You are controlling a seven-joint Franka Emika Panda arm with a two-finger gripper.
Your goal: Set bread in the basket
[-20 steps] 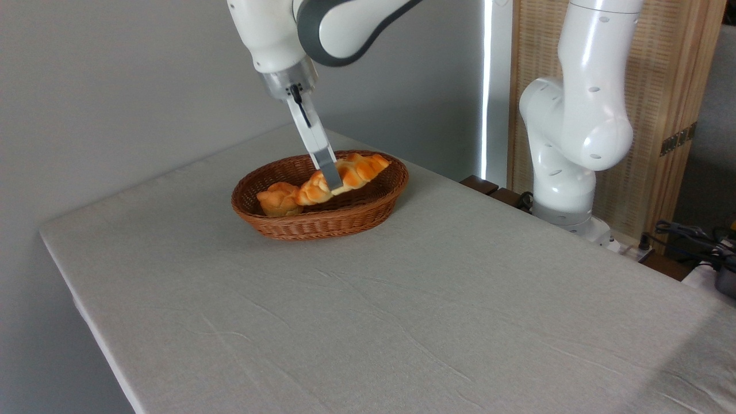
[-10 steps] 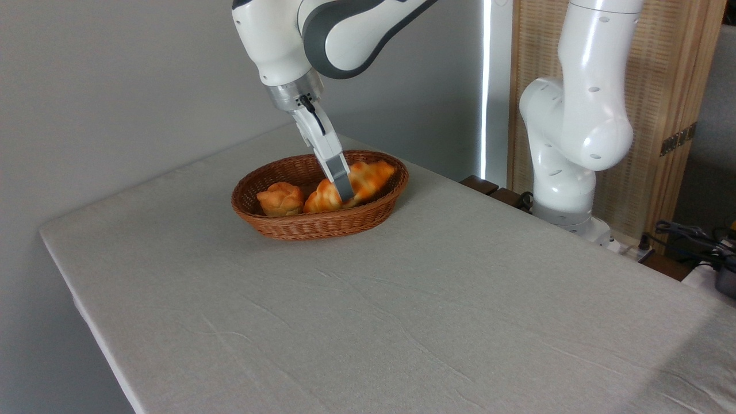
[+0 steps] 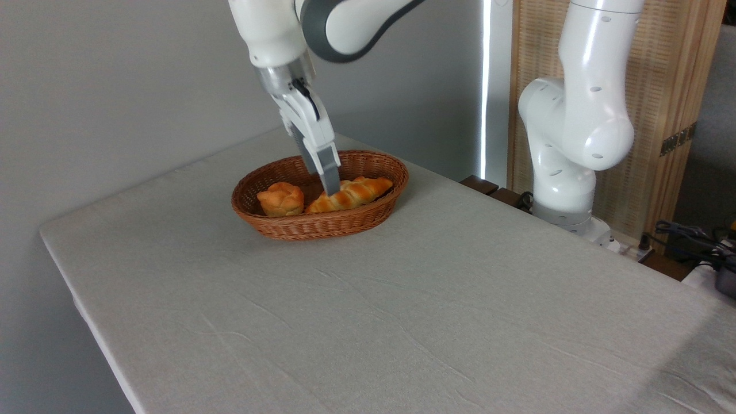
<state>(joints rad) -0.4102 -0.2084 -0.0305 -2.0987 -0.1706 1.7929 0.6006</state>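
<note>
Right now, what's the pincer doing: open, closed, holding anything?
Pincer: tips at the braided bread lying in the basket; open.

The gripper (image 3: pixel 329 183) hangs over the basket (image 3: pixel 322 224), which sits on the table (image 3: pixel 402 299). The bread (image 3: pixel 351 194) lies in the basket just below and right of the jaws; a bun (image 3: pixel 280 199) lies to their left.

White glossy arm (image 3: pixel 575 115), grey joint bands, silver wrist, grey-tipped claw (image 3: pixel 329 184)
</note>
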